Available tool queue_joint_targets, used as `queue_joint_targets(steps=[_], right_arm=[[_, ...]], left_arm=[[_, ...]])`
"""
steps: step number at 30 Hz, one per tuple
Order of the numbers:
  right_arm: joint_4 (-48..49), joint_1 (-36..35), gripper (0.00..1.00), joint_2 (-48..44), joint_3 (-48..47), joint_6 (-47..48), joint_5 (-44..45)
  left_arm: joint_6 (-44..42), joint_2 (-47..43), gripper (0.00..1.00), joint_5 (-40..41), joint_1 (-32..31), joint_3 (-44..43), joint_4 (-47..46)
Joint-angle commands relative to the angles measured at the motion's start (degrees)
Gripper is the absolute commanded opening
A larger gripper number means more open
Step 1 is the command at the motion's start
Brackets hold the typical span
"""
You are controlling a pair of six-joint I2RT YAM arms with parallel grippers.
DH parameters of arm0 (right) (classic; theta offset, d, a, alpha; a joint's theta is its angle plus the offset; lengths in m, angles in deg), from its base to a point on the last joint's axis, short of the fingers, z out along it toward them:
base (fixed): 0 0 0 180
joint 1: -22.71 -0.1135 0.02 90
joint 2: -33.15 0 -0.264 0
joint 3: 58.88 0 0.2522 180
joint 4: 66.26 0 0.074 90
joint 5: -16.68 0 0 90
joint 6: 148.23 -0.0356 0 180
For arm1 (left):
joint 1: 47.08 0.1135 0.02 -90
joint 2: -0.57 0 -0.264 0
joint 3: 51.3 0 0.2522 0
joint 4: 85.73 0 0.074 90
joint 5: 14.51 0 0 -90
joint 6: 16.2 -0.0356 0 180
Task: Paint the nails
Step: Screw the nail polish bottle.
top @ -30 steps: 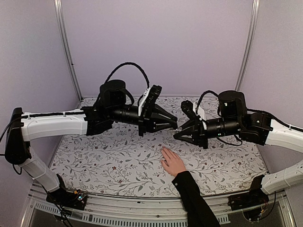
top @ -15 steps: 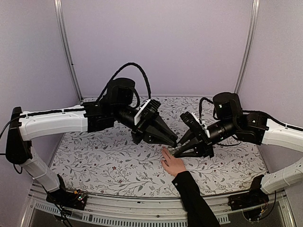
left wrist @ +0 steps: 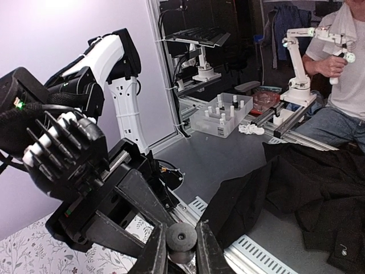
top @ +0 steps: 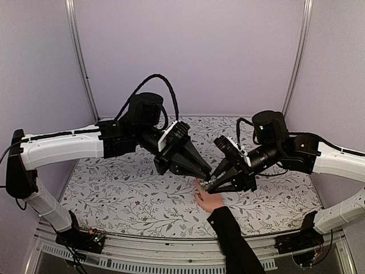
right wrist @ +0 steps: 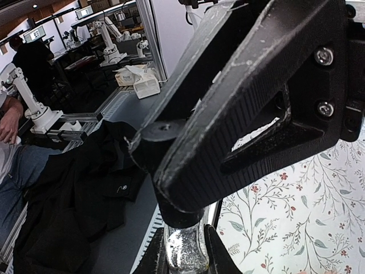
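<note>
Left end effector (left wrist: 181, 252) pinches a black cap (left wrist: 181, 236), right end effector (right wrist: 185, 251) a glittery bottle (right wrist: 185, 256), above the hand (top: 209, 200) at the table's (top: 114, 194) near edge; nails (top: 198, 182) apparently unpainted.

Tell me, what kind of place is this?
Probably a robot lab. Beyond the flowered table stand more small white robot arms on benches, a clear box of small things, and a seated person holding one.
</note>
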Motion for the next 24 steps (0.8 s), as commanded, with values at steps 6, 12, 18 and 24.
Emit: queue_joint_targets(steps=[6, 12, 18, 24], right_arm=[[14.52, -1.21, 0.0, -2.93, -4.45, 0.88, -5.08], [14.52, -1.21, 0.0, -3.31, -3.25, 0.7, -1.36], [14.52, -1.14, 0.0, -3.88, -2.46, -2.42, 19.63], [13.43, -1.12, 0.0, -2.03, -2.09, -6.85, 43.81]], left_arm=[[5.57, -2.15, 0.39, 6.06, 2.84, 7.77, 1.32], [11.14, -6.64, 0.52, 7.75, 4.95, 12.47, -7.27], [21.05, -13.32, 0.51, 20.33, 6.76, 21.67, -21.88], [28.03, -18.07, 0.51, 38.08, 6.01, 24.5, -26.5]])
